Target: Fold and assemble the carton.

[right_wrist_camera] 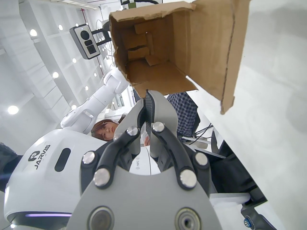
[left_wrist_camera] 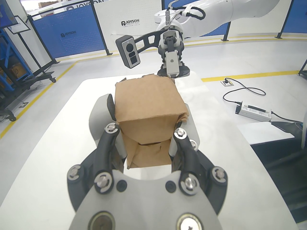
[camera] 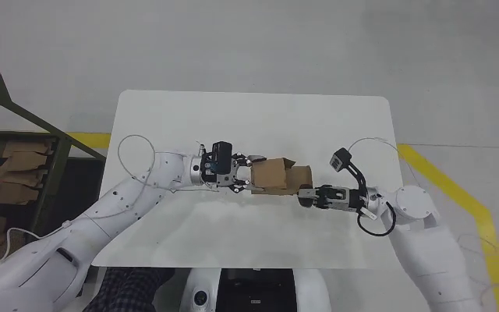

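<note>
Carton mid-assembly, one end looks closed | left gripper clamped round that end | right gripper shut beside open rim | next, my guess: tuck flap over opening

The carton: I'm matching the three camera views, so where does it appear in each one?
Top view: carton at the centre of the table.
Left wrist view: carton mid-picture, closed end towards the camera.
Right wrist view: carton's open end faces the camera.
Shared landmark: right gripper shut beside its open rim.
</note>
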Available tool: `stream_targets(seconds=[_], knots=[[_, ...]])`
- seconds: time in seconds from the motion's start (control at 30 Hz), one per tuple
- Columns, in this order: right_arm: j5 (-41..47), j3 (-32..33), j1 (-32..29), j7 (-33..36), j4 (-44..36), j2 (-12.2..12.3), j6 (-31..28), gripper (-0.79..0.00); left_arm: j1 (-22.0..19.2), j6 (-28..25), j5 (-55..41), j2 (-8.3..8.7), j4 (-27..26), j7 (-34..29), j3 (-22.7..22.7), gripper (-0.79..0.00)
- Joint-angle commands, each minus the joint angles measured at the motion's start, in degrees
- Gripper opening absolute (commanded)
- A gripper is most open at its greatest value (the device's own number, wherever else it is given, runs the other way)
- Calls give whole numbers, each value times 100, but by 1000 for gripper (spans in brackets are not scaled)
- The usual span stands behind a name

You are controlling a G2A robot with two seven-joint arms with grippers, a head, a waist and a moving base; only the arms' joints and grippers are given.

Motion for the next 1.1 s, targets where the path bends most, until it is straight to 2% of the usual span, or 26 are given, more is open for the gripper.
stream_targets(seconds=[0.0,0.2,0.57,0.9,1.07], knots=[[-67,-58,27,-107,-16,-4,25,-785,29,-23,14,4,-40,-36,-53,-403],[-105,-29,-3,-449,-87,6,-15,-785,93,-141,3,-11,-119,-104,-159,-406],[-138,-409,306,-500,-110,-37,-23,-785,106,-278,-7,-101,-142,-200,-263,-406],[177,553,167,-914,120,98,-231,-785,151,-384,-23,-174,-125,-291,-347,-409],[121,415,427,-993,295,81,-169,-785,191,-429,-20,-204,-136,-318,-388,-406]])
